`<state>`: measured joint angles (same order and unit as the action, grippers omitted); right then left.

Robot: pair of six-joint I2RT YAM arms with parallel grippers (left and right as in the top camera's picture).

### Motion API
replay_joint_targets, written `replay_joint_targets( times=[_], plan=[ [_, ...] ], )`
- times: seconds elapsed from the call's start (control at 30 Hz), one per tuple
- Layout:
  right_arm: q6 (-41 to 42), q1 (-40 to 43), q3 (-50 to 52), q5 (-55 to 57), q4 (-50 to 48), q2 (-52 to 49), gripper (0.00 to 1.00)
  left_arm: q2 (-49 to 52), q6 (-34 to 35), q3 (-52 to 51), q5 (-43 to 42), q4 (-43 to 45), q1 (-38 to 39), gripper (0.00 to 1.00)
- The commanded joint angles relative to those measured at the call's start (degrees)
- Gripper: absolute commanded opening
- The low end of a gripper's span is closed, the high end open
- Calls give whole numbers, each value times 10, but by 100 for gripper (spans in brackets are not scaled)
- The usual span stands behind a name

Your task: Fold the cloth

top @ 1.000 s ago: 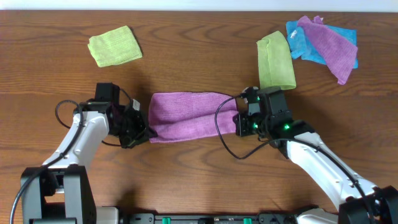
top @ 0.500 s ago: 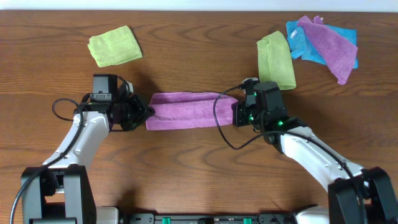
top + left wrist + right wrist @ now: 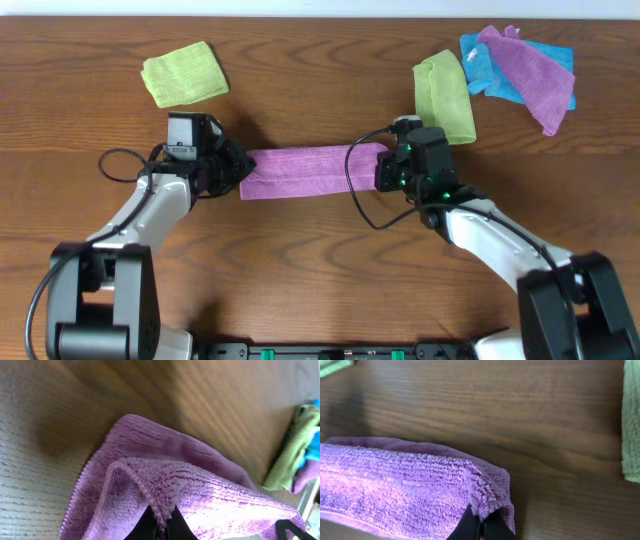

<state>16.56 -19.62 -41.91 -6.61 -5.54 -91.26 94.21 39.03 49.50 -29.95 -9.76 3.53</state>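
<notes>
- The lilac-purple fuzzy microfibre towel [image 3: 300,172] sits roughly mid-tabletop, pulled into a long narrow band running left to right and doubled over on itself.
- At its left end, the left gripper [image 3: 238,170] is pinched tight on the fabric. Its wrist cam shows a hemmed corner flipped over on top and running down between the closed fingers.
- Same deal at the other end: the right gripper [image 3: 381,172] is clamped on the band's right end. In its wrist cam a stitched hem runs along the lower edge, and a second layer peeks out past the upper one.
- The brown wooden tabletop [image 3: 300,260] shows bare wood along the band's near side between the arms, and more behind it toward the far edge.
- A folded lime-green square cloth [image 3: 183,73] lies toward the far left corner, well apart.
- A second lime-green folded cloth [image 3: 443,97] lies just beyond the right gripper. Can't tell if they touch.
- A crumpled blue cloth [image 3: 474,58] with a rumpled purple cloth [image 3: 535,70] on top fills the far right corner.
</notes>
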Motion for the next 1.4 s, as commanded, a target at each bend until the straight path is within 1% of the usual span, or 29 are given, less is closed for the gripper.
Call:
replay_joint_targets(
  times=[0.0,0.37,0.67,0.87,1.03,1.07,1.1,1.2,1.27,1.33,1.37],
  plan=[
    [5,6,0,19,-10,-27,2,21,9,1,21,5,0,6],
    [-8,6,-1,21,-79,-90,2,30,17,1,53,14,0,6],
    [-20,10,-1,38,-97,-93,5,30,17,0,85,5,0,6],
    [-21,12,-1,38,-105,-93,13,30,15,0,92,5,0,7],
    [-21,12,-1,38,-120,-93,24,30,15,0,91,5,0,8],
    [-20,12,-2,38,-122,-93,25,30,15,0,91,5,0,10],
    [-20,12,-3,38,-123,-93,28,30,14,0,91,5,0,13],
    [-20,12,-7,38,-122,-92,30,27,8,1,91,5,-1,23],
    [-20,12,-14,38,-113,-91,30,23,-6,1,91,5,-2,32],
    [-20,12,-19,38,-101,-88,30,16,-17,2,92,2,-2,44],
    [-20,12,-22,38,-96,-86,29,12,-18,2,92,1,-2,47]
  ],
)
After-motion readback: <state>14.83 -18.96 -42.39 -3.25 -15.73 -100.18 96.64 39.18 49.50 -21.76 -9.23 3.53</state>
